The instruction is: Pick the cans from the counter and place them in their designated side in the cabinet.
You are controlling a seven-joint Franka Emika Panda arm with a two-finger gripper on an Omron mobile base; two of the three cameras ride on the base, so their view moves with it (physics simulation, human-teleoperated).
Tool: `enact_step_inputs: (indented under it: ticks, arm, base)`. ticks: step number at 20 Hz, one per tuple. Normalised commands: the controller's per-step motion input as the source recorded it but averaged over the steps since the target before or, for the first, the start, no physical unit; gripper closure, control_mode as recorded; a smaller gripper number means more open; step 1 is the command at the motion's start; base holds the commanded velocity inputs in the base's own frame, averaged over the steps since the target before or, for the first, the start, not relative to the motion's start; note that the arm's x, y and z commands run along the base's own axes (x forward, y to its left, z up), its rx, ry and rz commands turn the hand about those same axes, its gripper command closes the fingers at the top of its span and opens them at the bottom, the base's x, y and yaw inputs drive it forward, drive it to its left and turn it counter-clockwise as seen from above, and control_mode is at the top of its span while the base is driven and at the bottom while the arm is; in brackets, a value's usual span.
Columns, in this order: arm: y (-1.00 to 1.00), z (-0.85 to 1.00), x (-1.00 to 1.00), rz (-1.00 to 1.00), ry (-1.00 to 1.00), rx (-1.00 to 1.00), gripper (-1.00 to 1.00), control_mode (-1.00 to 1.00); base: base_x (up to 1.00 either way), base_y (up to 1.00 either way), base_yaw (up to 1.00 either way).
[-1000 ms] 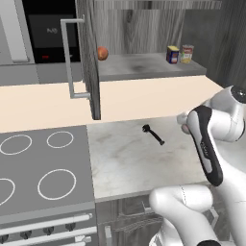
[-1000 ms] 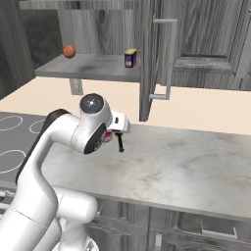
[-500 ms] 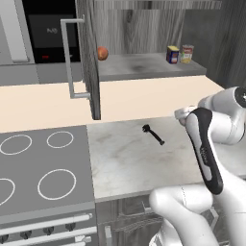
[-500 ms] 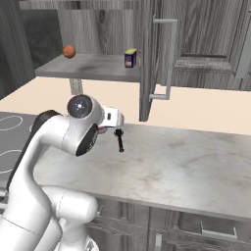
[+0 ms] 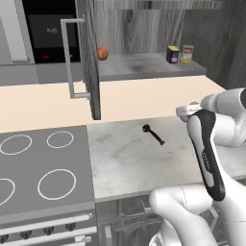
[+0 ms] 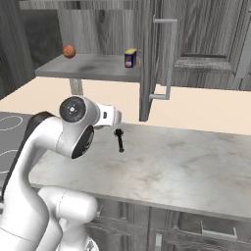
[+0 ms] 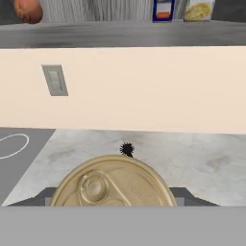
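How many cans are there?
3. A blue can and a red-and-cream can stand side by side on the cabinet shelf. A gold-lidded can sits between the fingertips of the gripper. Others may hide behind the cabinet door.

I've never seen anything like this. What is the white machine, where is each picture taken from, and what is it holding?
The white machine is a robot arm on a base that can drive, in a computer-rendered kitchen. Two pictures come from cameras on the base, behind the arm to its left and right. Both look over the same marbled counter. The third camera sits on the hand and looks along the gripper, which appears closed on a gold-lidded can. A black utensil lies on the counter, with a stovetop beside it. Above, the open cabinet's shelf holds an orange ball at the left, and a blue can and a red can at the right.
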Motion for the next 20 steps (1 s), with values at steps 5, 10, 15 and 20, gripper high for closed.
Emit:
enact_step_inputs:
  ticks: [5,10,15,20]
  arm:
    - [0.00,0.32,-0.13,0.00,0.02,0.00,1.00,-1.00]
    - [0.01,0.29,-0.13,0.00,0.01,0.00,1.00,-1.00]
    - [0.04,0.22,-0.04,0.00,-0.01,0.00,1.00,-1.00]
    - [0.03,0.13,0.00,0.00,-0.03,0.00,1.00,-1.00]
  base:
    - [0.00,0.00,0.00]
    - [0.00,0.00,0.00]
    - [0.00,0.00,0.00]
    - [0.00,0.00,0.00]
